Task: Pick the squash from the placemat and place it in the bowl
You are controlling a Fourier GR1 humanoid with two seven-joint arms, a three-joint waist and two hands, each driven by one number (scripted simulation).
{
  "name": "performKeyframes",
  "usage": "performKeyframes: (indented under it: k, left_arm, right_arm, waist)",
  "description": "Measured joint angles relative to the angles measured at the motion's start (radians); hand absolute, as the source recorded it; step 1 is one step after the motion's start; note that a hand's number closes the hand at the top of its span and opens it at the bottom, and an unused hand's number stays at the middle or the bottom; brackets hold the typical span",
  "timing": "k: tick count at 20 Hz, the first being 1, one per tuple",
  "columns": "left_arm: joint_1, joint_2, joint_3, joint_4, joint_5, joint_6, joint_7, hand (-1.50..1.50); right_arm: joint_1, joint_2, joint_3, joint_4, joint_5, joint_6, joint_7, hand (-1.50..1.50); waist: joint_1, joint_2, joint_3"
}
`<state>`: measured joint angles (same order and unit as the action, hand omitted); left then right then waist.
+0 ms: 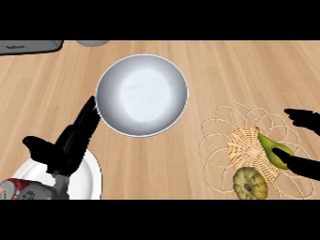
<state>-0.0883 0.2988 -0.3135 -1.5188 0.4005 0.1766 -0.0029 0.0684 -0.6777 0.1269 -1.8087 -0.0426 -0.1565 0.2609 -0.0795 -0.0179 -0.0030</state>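
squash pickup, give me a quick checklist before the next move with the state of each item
1. Squash on the placemat: ok.
2. Right robot hand at the squash, thumb and fingers either side: ok.
3. Fingers closed on the squash: not ok, hand open.
4. Bowl holds nothing, upright: ok.
5. Round item beside the squash touched by the hand: no.
6. Left robot hand away from the bowl: not ok, its fingertips reach the rim.

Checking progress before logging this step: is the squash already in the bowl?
No, the squash lies on the placemat by the right hand, and the bowl holds nothing.
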Motion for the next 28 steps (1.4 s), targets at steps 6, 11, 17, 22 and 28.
performKeyframes:
  k: [6,11,17,22,28]
  left_arm:
    - [-0.038,-0.001,-0.008,-0.014,0.007,-0.025,0.042,0.0]
    - [-0.052,-0.009,-0.014,-0.016,0.01,-0.039,0.058,0.0]
    - [-0.081,-0.022,-0.022,-0.011,0.003,-0.06,0.066,0.0]
    - [-0.092,-0.033,-0.022,-0.004,0.001,-0.069,0.077,0.0]
    - [-0.09,-0.044,-0.022,-0.007,-0.008,-0.075,0.075,0.0]
  right_arm:
    - [0.107,-0.169,0.032,-0.252,0.135,0.064,0.162,-1.5]
    - [0.093,-0.309,0.042,-0.403,0.189,0.167,0.472,-1.5]
    - [-0.027,-0.364,0.094,-0.468,0.066,0.293,0.782,-1.5]
    - [-0.111,-0.352,0.174,-0.41,-0.017,0.309,0.863,-1.5]
    - [-0.18,-0.351,0.25,-0.308,-0.067,0.319,0.909,-1.5]
  waist:
    - [0.033,0.006,-0.001]
    - [0.058,0.012,-0.003]
    - [0.096,0.021,-0.002]
    - [0.11,0.024,-0.001]
    - [0.112,0.024,0.0]
